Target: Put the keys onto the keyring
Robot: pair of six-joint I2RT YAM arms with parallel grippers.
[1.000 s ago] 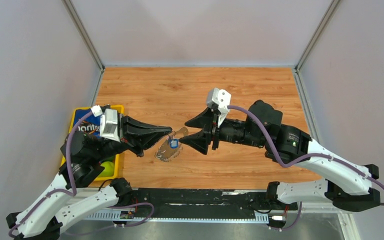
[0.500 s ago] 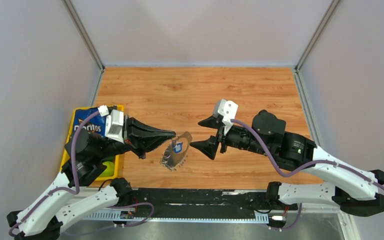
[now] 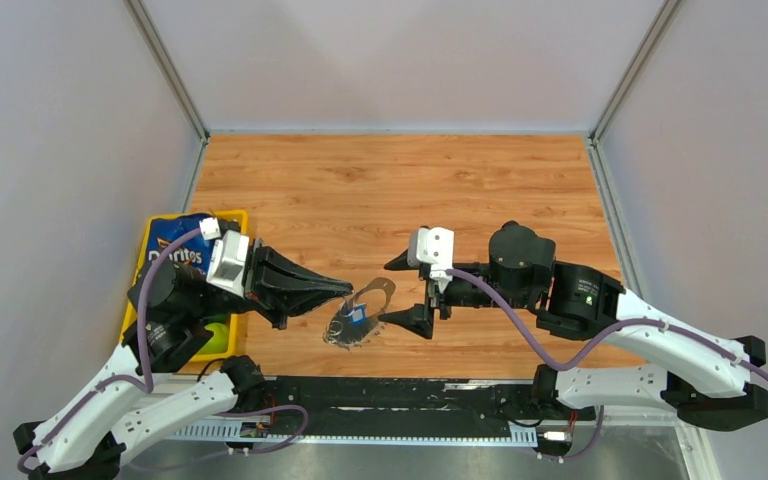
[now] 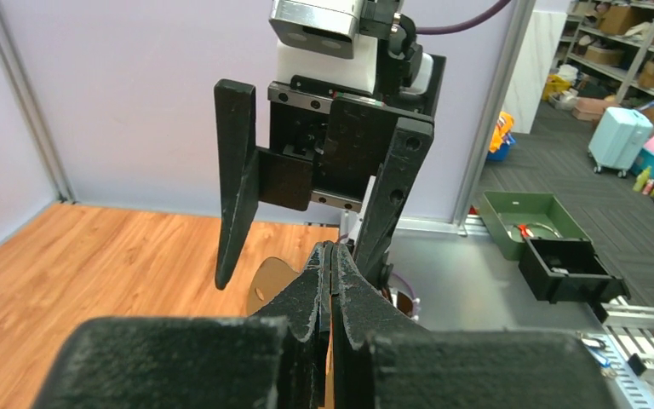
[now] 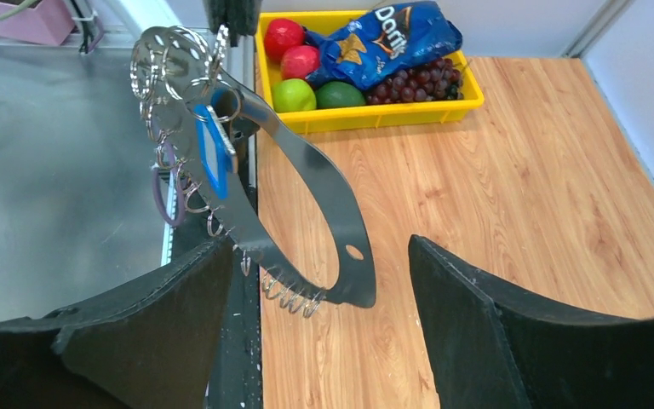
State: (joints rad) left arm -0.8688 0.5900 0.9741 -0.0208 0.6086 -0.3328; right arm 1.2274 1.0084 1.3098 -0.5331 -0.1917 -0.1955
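Observation:
The keyring (image 3: 368,306) is a large flat silver hoop fringed with small rings. It is held in the air above the table's near middle. My left gripper (image 3: 344,291) is shut on its left rim. In the left wrist view the jaws (image 4: 332,252) are pressed together on the thin edge. The key (image 3: 356,315), with its blue head, hangs at the hoop's fringed rim. It shows more clearly in the right wrist view (image 5: 212,153) against the keyring (image 5: 324,183). My right gripper (image 3: 398,293) is open and empty just right of the hoop, and its fingertips (image 5: 221,251) do not touch it.
A yellow tray (image 5: 392,117) holds a Doritos bag (image 3: 175,250), apples, a lime and grapes at the table's left edge behind my left arm. The black base rail (image 3: 380,392) runs along the near edge below the hoop.
My right gripper has drawn back from the key, dropped toward the near edge and turned, still open. My left gripper has carried the hoop and key a little nearer and lower.

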